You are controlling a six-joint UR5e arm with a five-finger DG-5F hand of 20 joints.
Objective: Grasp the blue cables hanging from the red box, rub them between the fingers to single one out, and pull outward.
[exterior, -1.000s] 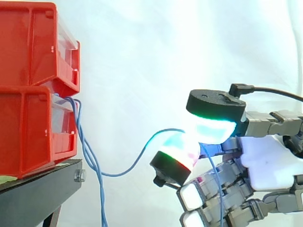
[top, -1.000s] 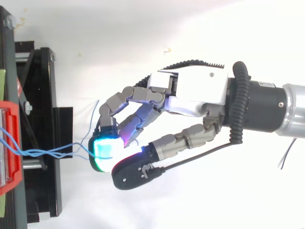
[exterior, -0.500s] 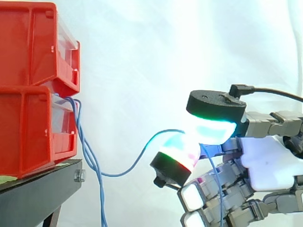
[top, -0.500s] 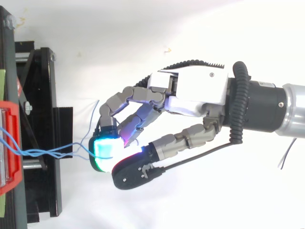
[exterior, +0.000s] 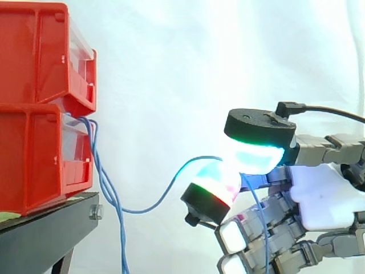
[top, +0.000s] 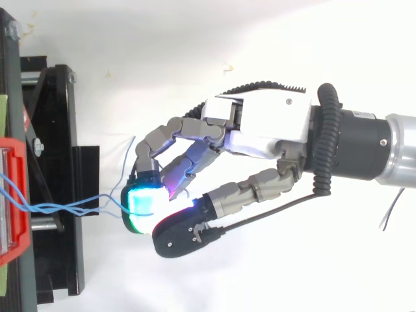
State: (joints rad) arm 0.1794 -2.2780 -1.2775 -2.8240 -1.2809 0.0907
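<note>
Thin blue cables (exterior: pixel 105 182) hang from the front of the lower red box (exterior: pixel 40 154) at the left of the side view. One blue cable (exterior: pixel 171 185) curves off to the right and runs up between the glowing pads of the hand (exterior: pixel 319 197). The thumb and a finger pinch it there, and its tail (exterior: pixel 263 234) drops down past the curled fingers. From above, the hand (top: pixel 260 127) reaches in from the right, its pads (top: pixel 144 201) closed on the cables (top: pixel 65 207) that lead to the box (top: pixel 14 195). The other strands hang loose by the stand.
A second red box (exterior: pixel 43 54) is stacked on the lower one. Both rest on a black stand (exterior: pixel 51 225) at the left, with a bolt at its corner. A white curtain is behind. Open space lies between the stand and the hand.
</note>
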